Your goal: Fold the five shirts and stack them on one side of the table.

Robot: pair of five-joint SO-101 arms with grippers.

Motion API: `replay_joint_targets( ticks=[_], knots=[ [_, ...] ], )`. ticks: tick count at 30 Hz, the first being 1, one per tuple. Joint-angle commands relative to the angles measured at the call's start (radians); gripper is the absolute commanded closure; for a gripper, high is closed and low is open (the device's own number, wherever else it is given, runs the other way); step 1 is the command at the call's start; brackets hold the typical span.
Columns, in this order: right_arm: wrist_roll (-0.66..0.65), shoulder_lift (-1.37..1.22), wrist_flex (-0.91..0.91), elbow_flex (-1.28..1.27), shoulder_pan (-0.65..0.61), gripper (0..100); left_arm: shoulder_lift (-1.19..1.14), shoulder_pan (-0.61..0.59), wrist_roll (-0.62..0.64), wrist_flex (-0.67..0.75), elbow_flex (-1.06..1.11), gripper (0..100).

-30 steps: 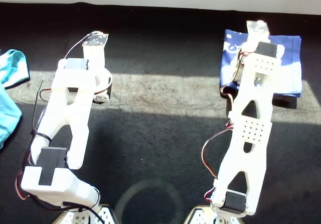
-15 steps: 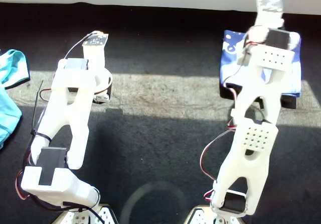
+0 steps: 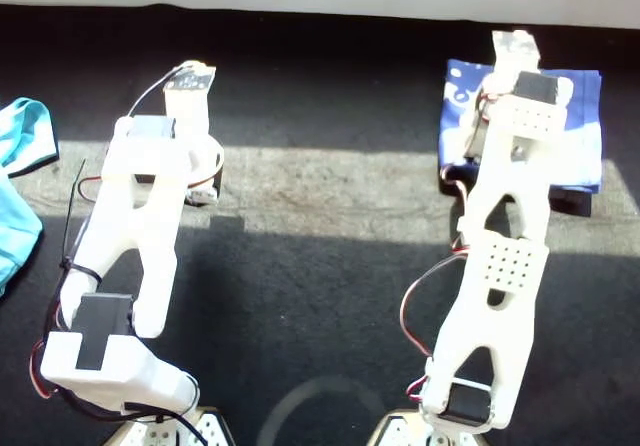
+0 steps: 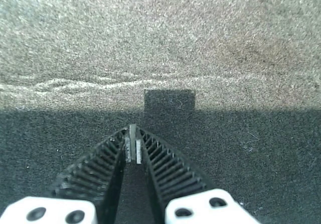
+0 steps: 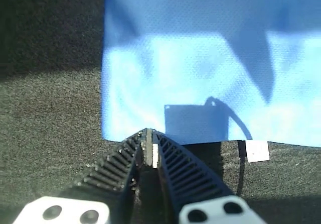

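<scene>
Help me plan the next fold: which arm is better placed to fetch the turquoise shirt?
Left. The left hand sits shut and empty on the side of the turquoise shirt; the right hand is across the table at the folded blue shirt.

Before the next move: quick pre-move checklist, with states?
1. Left gripper empty: ok, shut on nothing above the bare table.
2. Right gripper empty: ok, shut, tips at an edge of the folded blue shirt.
3. Blue shirt folded and set at the table's right side: ok.
4. Turquoise shirt folded: not ok, it lies rumpled at the left edge, partly out of frame.
5. All five shirts accounted for: cannot tell; what lies under the blue one is hidden.
</scene>
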State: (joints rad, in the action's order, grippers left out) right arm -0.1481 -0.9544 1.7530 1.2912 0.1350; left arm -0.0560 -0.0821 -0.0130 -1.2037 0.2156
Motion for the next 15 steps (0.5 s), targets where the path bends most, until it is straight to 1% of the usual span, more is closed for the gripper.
replay_joint_targets(
  ticks=[1,4,8,9,12,15],
  knots=[
    [0.000,0.249,0.013,0.048,-0.016,99.1,0.056,-0.021,-0.006,-0.063,-0.051,99],
    [0.017,0.409,0.013,0.016,-0.045,99.1,0.056,-0.099,-0.006,-0.157,-0.116,99],
    [0.052,0.607,0.013,-0.162,-0.097,98.9,0.050,-0.291,-0.011,-0.213,-0.211,99],
    [0.052,0.653,0.013,-0.226,-0.116,98.9,0.045,-0.344,-0.028,-0.215,-0.237,99],
    [0.052,0.780,0.012,-0.441,-0.170,98.8,0.044,-0.487,-0.137,-0.209,-0.289,97],
    [0.052,0.881,0.012,-0.638,-0.216,98.8,0.042,-0.588,-0.201,-0.186,-0.295,88]
  ],
)
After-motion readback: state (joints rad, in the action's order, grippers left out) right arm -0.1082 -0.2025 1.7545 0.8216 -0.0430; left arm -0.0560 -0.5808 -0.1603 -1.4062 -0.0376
